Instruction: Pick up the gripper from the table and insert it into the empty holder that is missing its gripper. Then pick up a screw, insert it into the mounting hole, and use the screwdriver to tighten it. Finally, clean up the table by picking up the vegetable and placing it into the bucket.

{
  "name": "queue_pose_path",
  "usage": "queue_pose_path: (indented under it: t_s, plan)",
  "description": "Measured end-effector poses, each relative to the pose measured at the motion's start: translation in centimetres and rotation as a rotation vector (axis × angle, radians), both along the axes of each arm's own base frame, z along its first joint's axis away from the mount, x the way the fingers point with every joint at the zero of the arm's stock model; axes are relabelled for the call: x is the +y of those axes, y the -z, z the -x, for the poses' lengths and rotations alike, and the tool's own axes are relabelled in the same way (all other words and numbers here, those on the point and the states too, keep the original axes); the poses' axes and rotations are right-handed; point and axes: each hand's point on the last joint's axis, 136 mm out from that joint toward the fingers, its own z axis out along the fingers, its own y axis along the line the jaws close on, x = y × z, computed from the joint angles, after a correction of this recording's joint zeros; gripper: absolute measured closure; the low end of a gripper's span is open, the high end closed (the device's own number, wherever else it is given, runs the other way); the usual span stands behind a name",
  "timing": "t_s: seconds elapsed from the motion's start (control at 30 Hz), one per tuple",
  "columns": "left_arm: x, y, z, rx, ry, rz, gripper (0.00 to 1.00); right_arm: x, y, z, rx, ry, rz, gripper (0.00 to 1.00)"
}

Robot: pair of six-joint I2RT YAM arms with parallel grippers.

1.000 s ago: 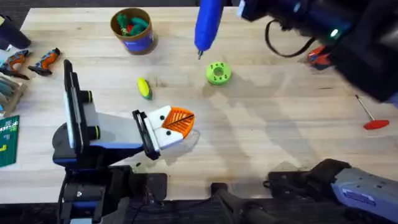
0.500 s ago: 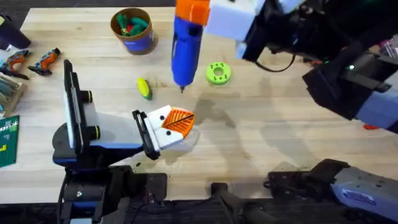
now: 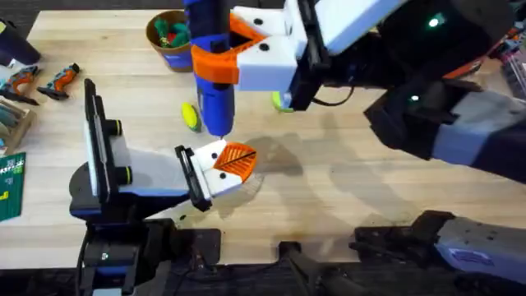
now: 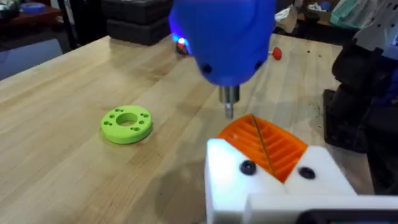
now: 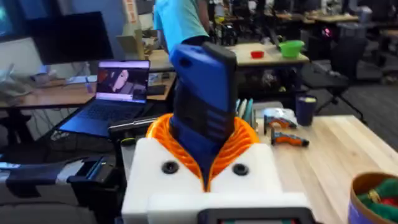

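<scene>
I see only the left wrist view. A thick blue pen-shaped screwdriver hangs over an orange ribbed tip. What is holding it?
Observer: The right gripper is shut on the screwdriver, orange pads around its body.
Operator: Where is the small yellow-green toy vegetable?
Observer: The vegetable lies on the table, close beside the screwdriver's lower end.
Operator: And the round bucket with the blue band?
Observer: The bucket stands near the table's far edge, with red and green items inside.

One screwdriver [image 3: 212,74], one vegetable [image 3: 191,117], one bucket [image 3: 168,41], one green disc [image 4: 127,124], two tools [image 3: 238,62]
</scene>
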Motion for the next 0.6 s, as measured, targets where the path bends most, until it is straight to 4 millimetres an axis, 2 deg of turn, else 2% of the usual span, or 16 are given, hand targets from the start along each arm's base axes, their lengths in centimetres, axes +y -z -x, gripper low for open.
queue_pose_path:
  t_s: [0.6]
  plan:
    - [0.0, 0.0, 0.0, 0.000, 0.000, 0.000, 0.994, 1.0, 0.2, 2.3, -0.050, -0.121, -0.020, 0.975]
